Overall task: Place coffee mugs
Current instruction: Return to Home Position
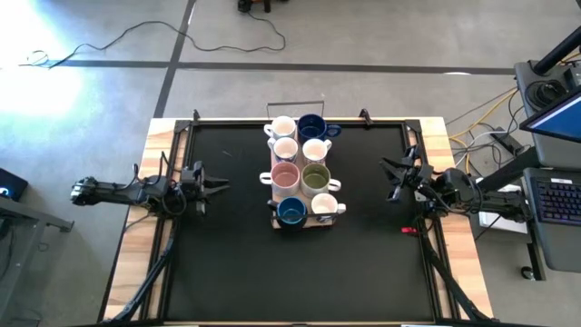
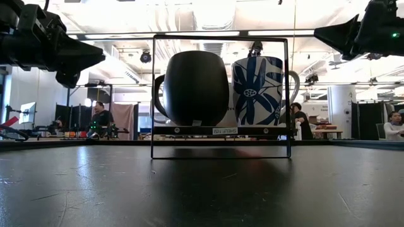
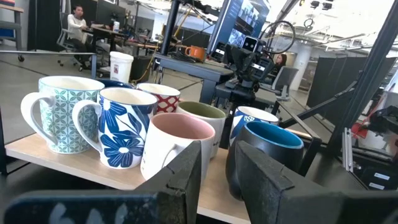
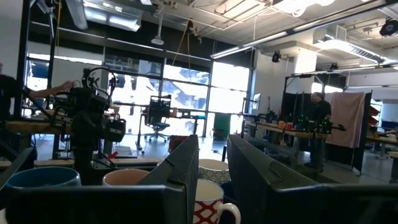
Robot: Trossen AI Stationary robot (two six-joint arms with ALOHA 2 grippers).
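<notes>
The left pincer [image 1: 218, 187] hangs over the left side of the tabletop [image 1: 227, 263], its fingers apart. Eight mugs [image 1: 315, 178] stand in two rows on the wooden shelf [image 3: 31, 152] in the middle. The right pincer [image 1: 388, 180], also apart, hangs at the right.

Materials and finish, as seen.
Glossy glazed ceramic on mugs [image 3: 121, 127]; pale matt wood for shelf board [image 3: 56, 163]; thin dark metal frame [image 2: 221, 38]; matt black mat [image 1: 300, 272] over wooden table [image 1: 433, 129].
</notes>
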